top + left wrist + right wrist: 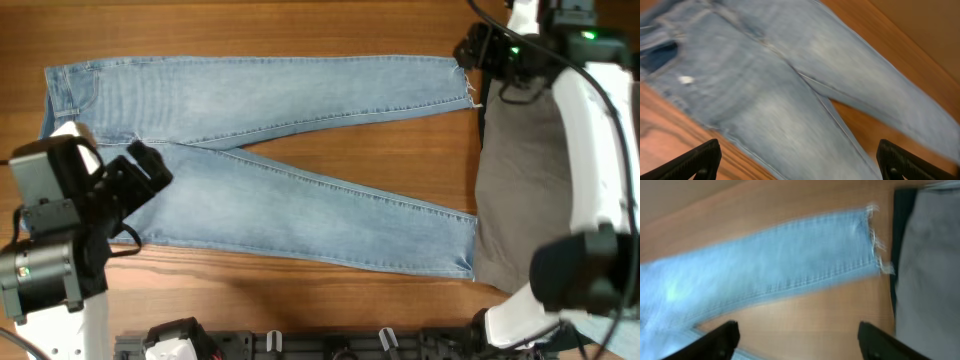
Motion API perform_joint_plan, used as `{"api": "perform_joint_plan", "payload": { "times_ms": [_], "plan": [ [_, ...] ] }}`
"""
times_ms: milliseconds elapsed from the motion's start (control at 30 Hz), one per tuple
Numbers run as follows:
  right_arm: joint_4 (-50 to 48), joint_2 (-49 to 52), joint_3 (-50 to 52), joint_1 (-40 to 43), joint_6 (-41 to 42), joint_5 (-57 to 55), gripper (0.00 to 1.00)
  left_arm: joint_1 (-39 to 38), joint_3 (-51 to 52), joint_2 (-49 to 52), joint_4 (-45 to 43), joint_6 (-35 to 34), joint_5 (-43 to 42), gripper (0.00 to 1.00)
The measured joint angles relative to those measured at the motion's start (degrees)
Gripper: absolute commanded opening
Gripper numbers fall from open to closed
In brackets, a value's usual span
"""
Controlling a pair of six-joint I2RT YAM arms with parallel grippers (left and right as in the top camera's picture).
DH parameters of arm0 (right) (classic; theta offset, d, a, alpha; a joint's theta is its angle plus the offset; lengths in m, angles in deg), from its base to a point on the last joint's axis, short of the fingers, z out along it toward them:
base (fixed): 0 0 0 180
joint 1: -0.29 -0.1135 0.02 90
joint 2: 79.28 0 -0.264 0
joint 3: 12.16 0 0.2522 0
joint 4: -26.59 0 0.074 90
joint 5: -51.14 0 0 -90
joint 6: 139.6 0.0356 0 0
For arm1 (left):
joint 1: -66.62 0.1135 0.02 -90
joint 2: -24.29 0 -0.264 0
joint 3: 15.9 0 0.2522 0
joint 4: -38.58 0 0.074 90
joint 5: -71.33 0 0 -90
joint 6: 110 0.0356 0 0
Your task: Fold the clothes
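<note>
The jeans (250,90) lie flat and open on the worktop (380,160). The waistband sits at the left of the overhead frame, and the two legs run to the right in a narrow V. Bare wood shows in the wedge between the legs, in a strip along the top of the frame, and in a band below the lower leg. At the right the room closes. The upper leg's frayed hem (468,80) ends just beside the dark edge of the grey-khaki trousers (520,190), and the lower hem (472,245) comes right up against them.

The left arm (50,260) stands at the lower left, over the seat and thigh. In its wrist view the left fingers (700,160) are spread very wide with nothing between them. They hover above the denim near a pocket (660,55) and a small white worn spot (686,79).

The right arm (590,150) reaches to the upper right corner. The right fingers (715,342) are likewise parted and gripping nothing, near the upper leg's hem.
</note>
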Motion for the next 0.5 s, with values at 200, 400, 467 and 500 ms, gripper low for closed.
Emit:
{"api": "perform_joint_plan", "payload": {
  "times_ms": [200, 400, 467, 500],
  "plan": [
    [16.5, -4.7, -0.3, 0.0, -2.1, 0.4, 0.6, 11.8, 0.0, 4.8, -0.2, -1.5, 2.4, 0.88],
    [23.4, -4.4, -0.2, 0.0, -4.9, 0.6, 0.66, 21.7, 0.0, 14.8, -2.0, -3.5, 3.5, 0.88],
    [23.5, -4.4, 0.5, -0.2, -5.1, 0.7, 0.68, 24.1, 0.0, 20.0, -3.1, -3.9, 3.4, 0.93],
    [23.4, -4.4, 1.0, -0.4, -5.1, 0.7, 0.68, 24.7, 0.0, 22.0, -3.3, -3.9, 3.4, 0.94]
  ]
}}
